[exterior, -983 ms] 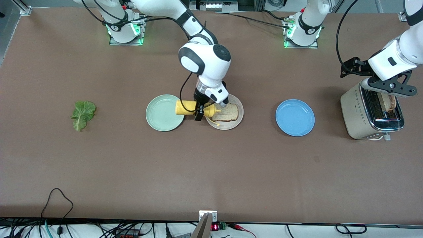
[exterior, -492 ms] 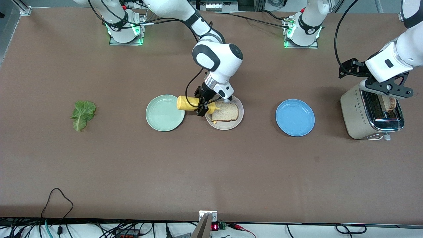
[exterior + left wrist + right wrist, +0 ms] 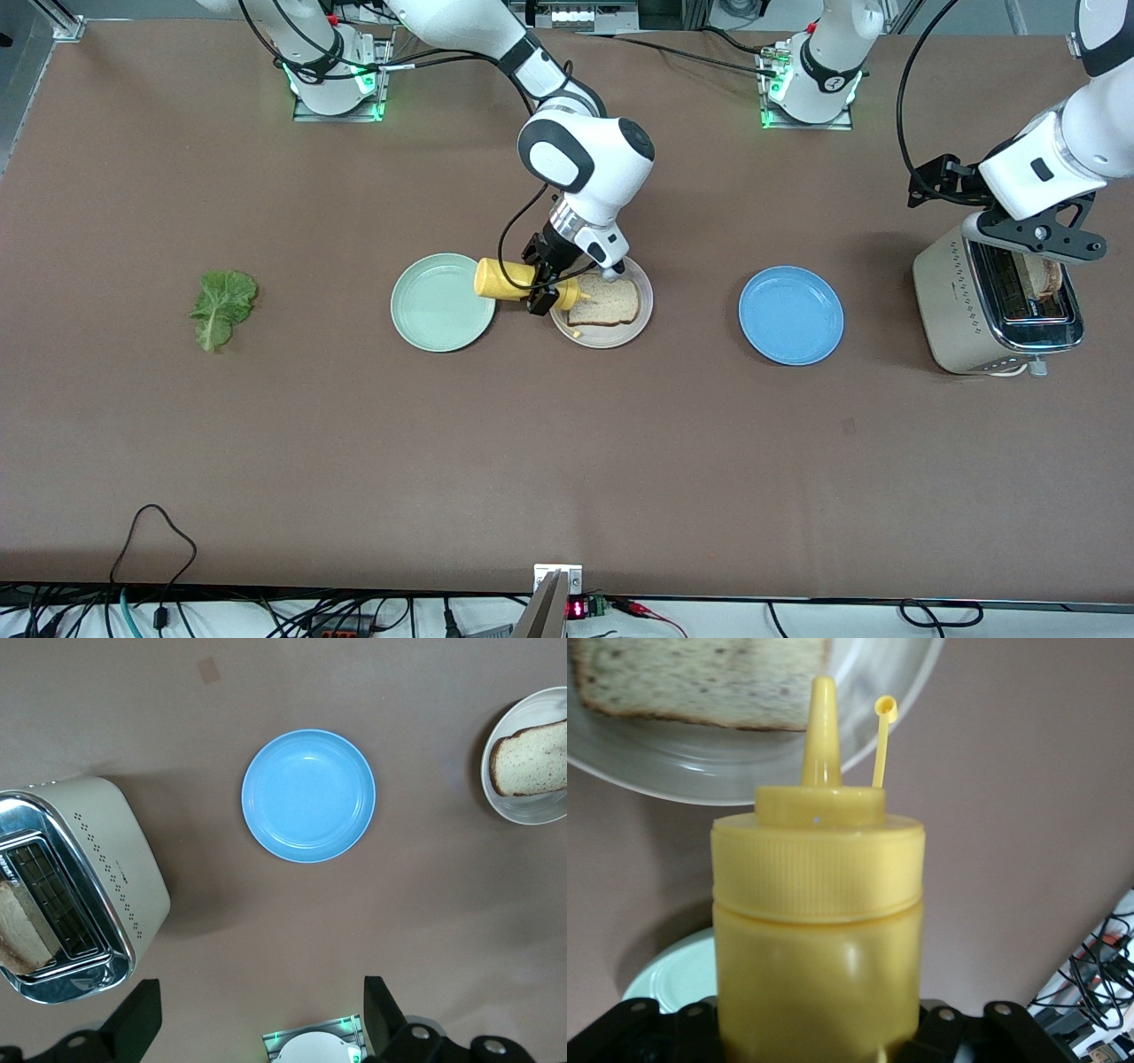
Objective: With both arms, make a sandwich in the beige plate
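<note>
The beige plate (image 3: 611, 341) lies mid-table with one slice of bread (image 3: 605, 304) on it. My right gripper (image 3: 539, 285) is shut on a yellow mustard bottle (image 3: 507, 279), held on its side. Its nozzle (image 3: 822, 709) points at the bread (image 3: 700, 678), and the small cap (image 3: 884, 707) hangs open. A green lettuce leaf (image 3: 221, 307) lies on the table toward the right arm's end. My left gripper (image 3: 1036, 235) hangs open over the toaster (image 3: 974, 301), where a second slice (image 3: 1047, 275) stands in a slot. Its fingers (image 3: 142, 1014) hold nothing.
A mint-green plate (image 3: 441, 302) lies beside the beige plate toward the right arm's end, partly under the bottle. A blue plate (image 3: 790, 315) lies between the beige plate and the toaster. Cables run along the table edge nearest the front camera.
My right arm has barely moved and only turned the bottle slightly, keeping its nozzle over the beige plate. The left gripper has stayed over the toaster.
</note>
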`<control>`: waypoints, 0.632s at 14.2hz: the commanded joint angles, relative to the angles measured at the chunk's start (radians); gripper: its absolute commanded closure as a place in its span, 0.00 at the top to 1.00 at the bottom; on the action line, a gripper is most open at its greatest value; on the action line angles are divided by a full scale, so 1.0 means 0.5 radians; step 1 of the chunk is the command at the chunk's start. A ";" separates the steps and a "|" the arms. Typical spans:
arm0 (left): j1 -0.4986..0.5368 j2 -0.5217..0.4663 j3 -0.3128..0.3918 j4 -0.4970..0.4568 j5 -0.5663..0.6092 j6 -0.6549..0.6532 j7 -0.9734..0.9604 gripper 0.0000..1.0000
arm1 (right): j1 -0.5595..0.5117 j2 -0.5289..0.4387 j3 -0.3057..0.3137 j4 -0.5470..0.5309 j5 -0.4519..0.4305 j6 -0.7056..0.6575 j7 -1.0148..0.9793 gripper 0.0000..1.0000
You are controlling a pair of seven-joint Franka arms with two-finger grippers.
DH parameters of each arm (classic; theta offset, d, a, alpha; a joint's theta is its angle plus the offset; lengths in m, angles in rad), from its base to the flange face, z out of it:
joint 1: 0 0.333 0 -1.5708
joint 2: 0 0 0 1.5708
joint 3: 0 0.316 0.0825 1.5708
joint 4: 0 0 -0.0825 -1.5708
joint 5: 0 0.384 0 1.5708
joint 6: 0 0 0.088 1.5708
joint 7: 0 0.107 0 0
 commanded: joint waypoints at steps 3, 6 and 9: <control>0.004 0.020 -0.007 0.049 -0.017 -0.038 -0.017 1.00 | -0.138 -0.089 -0.020 0.135 0.279 -0.064 -0.029 0.31; 0.004 0.020 -0.007 0.049 -0.017 -0.044 -0.017 1.00 | -0.301 -0.226 -0.014 0.135 0.543 -0.055 -0.200 0.31; 0.000 0.020 -0.007 0.049 -0.020 -0.038 -0.017 1.00 | -0.497 -0.371 -0.011 0.129 0.850 -0.052 -0.448 0.31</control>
